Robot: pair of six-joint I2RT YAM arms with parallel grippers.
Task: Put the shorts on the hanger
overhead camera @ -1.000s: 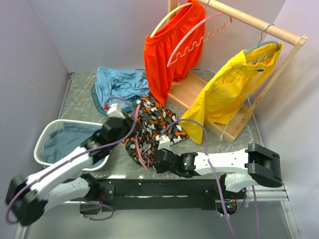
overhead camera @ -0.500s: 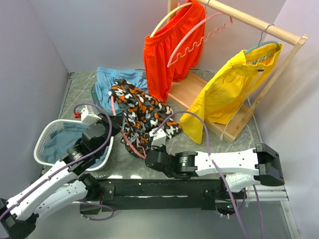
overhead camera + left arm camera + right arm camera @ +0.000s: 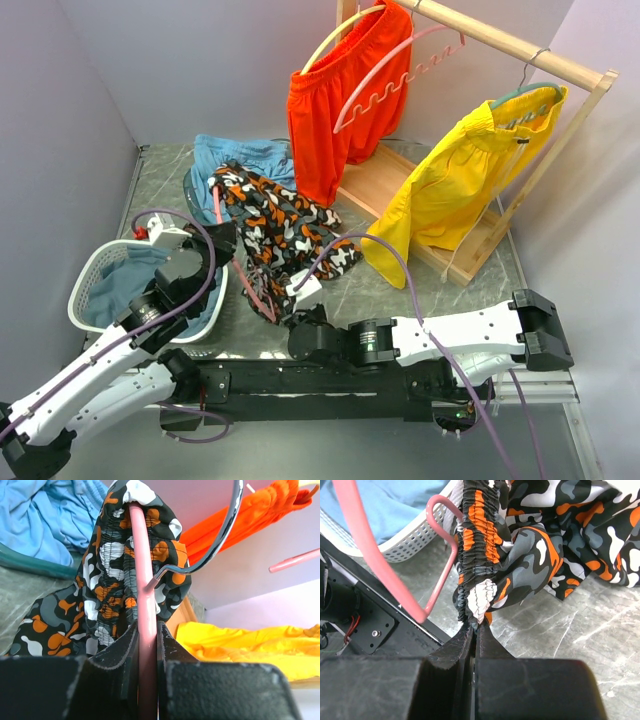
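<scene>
The camouflage shorts point(image 3: 285, 225) hang draped over the pink hanger point(image 3: 243, 275), which slants from back left to the near middle of the table. My left gripper point(image 3: 222, 240) is shut on the hanger's pink bar point(image 3: 145, 580). The shorts point(image 3: 112, 575) bunch around that bar, with the metal hook point(image 3: 225, 535) beyond. My right gripper point(image 3: 292, 306) is shut on the shorts' gathered waistband point(image 3: 477, 555), pinching it at the fingertips point(image 3: 475, 625). The hanger's pink arm point(image 3: 367, 550) passes to the left of it.
A white basket point(image 3: 90, 262) with blue cloth stands at the left. A blue garment point(image 3: 240, 160) lies behind. A wooden rack point(image 3: 520, 52) at the back right holds orange shorts point(image 3: 330, 110), yellow shorts point(image 3: 455, 185) and a second pink hanger point(image 3: 400, 75).
My left gripper has drawn the hanger left and back, spreading the shorts along it. My right gripper has risen and moved slightly left with the waistband.
</scene>
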